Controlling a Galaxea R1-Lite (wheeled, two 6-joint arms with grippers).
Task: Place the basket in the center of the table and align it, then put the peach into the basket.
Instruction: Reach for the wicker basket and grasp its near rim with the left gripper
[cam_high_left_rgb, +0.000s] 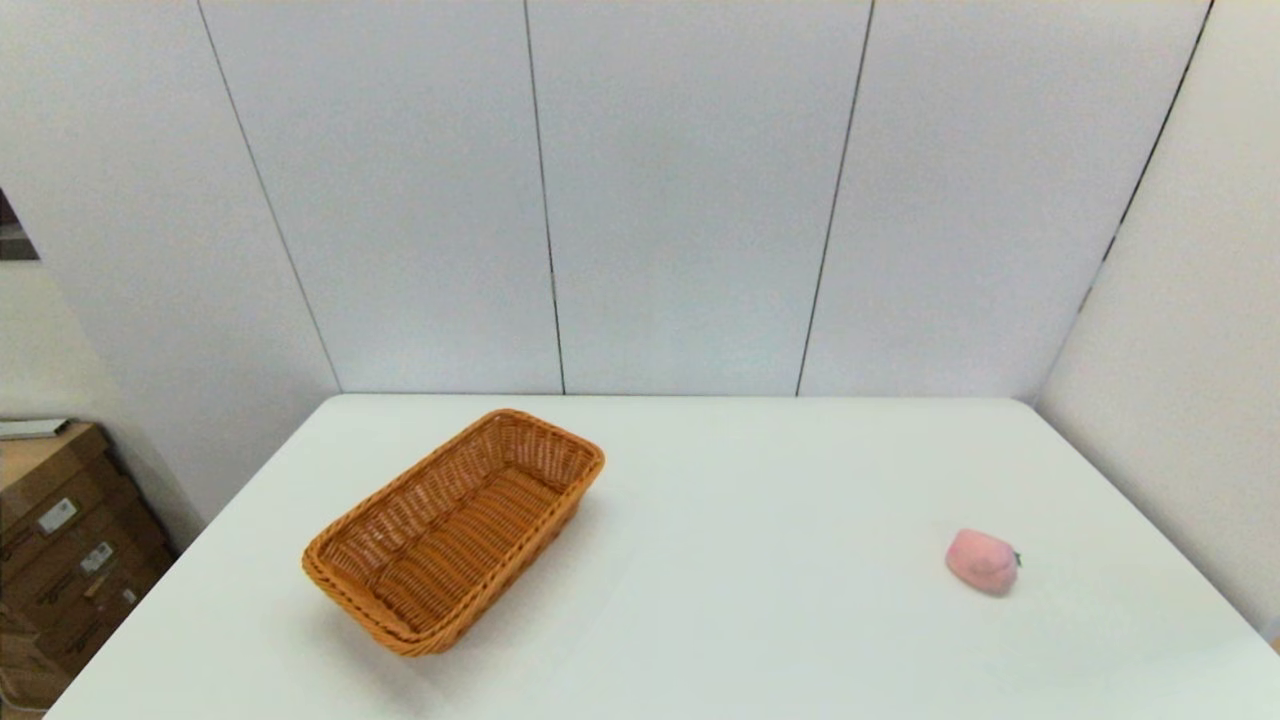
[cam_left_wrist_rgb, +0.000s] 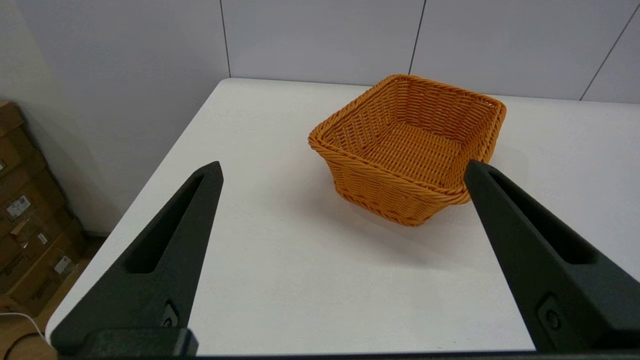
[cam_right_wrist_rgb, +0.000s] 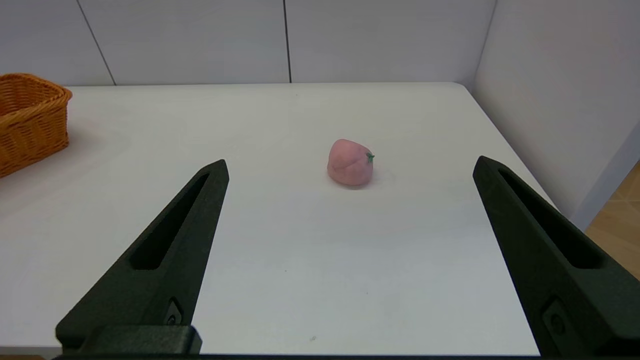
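An orange-brown woven basket (cam_high_left_rgb: 455, 530) lies skewed on the left half of the white table (cam_high_left_rgb: 720, 600), empty. The left wrist view shows the basket (cam_left_wrist_rgb: 407, 147) some way ahead of my left gripper (cam_left_wrist_rgb: 342, 167), which is open and holds nothing. A small pink peach (cam_high_left_rgb: 982, 561) with a green stem rests on the table's right side. In the right wrist view the peach (cam_right_wrist_rgb: 350, 162) lies ahead of my open right gripper (cam_right_wrist_rgb: 350, 165), well beyond the fingertips. The basket's edge (cam_right_wrist_rgb: 30, 120) shows there too. Neither arm appears in the head view.
Pale wall panels (cam_high_left_rgb: 640, 200) close the table's far side and right side. Cardboard boxes (cam_high_left_rgb: 60, 550) are stacked on the floor past the table's left edge. Bare tabletop lies between the basket and the peach.
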